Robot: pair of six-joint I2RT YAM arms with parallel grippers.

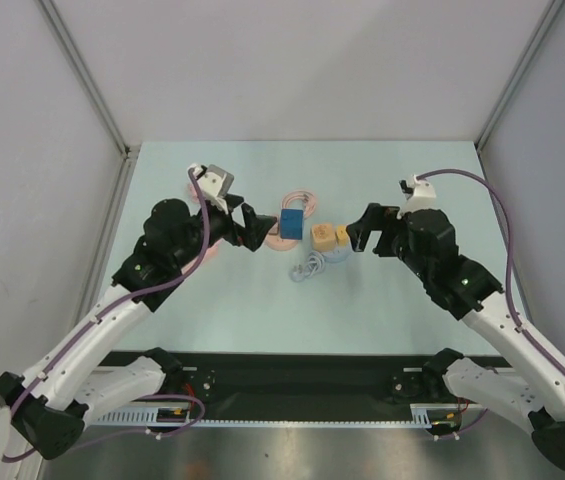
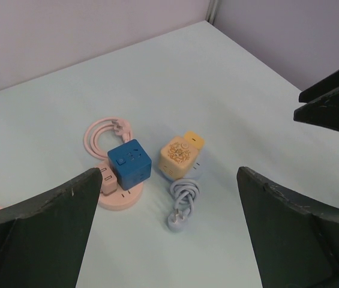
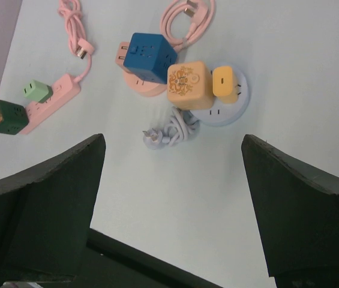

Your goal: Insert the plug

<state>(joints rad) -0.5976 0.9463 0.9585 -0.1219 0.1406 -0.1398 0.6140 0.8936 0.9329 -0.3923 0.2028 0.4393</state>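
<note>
The loose lavender plug [image 2: 177,221] lies flat on the table at the end of its knotted cord [image 2: 184,193]. Just behind it stand a blue cube socket [image 2: 129,163] on a pink round base [image 2: 118,197] and an orange cube socket [image 2: 177,157]. The orange cube [image 3: 188,84] sits on a light blue round base [image 3: 226,108] beside a small yellow adapter [image 3: 224,81]. My left gripper [image 1: 259,228] hovers open left of the blue cube [image 1: 291,221]. On the other side, my right gripper [image 1: 362,235] hangs open right of the yellow adapter [image 1: 341,236]. Neither holds anything.
A coiled pink cord [image 3: 187,21] lies behind the blue cube. A pink power strip [image 3: 52,99] with a light green adapter [image 3: 35,91] and a dark green cube [image 3: 2,117] lies at the left. The black front rail [image 3: 133,258] bounds the near edge.
</note>
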